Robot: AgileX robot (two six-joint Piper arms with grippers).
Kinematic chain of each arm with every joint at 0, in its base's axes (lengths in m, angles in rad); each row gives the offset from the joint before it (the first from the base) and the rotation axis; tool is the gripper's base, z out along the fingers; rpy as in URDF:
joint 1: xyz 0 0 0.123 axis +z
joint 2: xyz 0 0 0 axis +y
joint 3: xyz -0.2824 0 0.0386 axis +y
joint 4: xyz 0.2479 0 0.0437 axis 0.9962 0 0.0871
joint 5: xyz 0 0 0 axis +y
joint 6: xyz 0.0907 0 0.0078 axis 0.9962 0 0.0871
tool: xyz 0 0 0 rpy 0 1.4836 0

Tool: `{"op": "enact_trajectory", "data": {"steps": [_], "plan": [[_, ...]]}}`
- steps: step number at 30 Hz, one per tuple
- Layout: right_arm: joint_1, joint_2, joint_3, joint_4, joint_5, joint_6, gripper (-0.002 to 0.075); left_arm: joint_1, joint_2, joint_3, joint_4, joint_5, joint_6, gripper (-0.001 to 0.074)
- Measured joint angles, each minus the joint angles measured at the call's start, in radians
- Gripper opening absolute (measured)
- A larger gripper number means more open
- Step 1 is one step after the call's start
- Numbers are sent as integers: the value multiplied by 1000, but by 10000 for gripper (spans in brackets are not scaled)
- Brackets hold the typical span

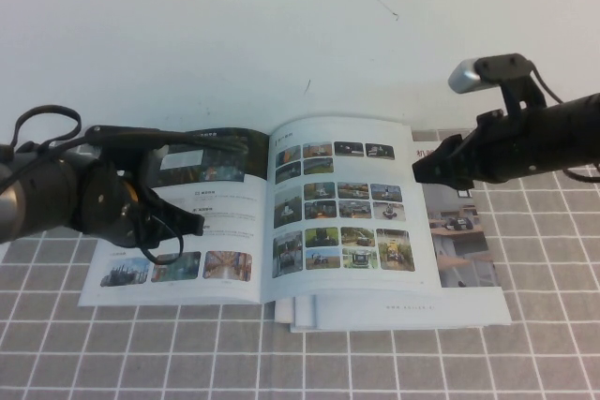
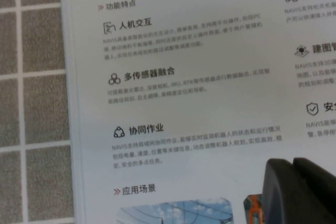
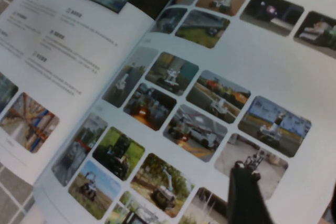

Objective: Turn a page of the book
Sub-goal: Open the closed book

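The book lies open on the checked cloth. Its left sheet has a dark banner photo and text columns. The page with the grid of small colour photos lies on the right, face up, and also fills the right wrist view. My left gripper is shut and empty over the left sheet; its two fingers are pressed together just above the paper. My right gripper is open at the page's upper right edge, with one finger over a photo and the other at the picture's border.
A second booklet with a room photo lies under the book's right side. More white sheets stick out below the page's front edge. The grey checked cloth covers the table, and a white wall stands behind.
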State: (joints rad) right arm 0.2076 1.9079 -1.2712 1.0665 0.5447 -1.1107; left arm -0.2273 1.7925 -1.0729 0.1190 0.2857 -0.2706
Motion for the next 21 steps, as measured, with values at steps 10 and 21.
{"op": "enact_trajectory", "data": {"steps": [10,21], "plan": [[0,168,-60,56,5,8,354,0,62,0,0,0,-6,-4],[0,216,-64,58,-6,6,355,0,98,0,-3,-31,-37,-4]]}}
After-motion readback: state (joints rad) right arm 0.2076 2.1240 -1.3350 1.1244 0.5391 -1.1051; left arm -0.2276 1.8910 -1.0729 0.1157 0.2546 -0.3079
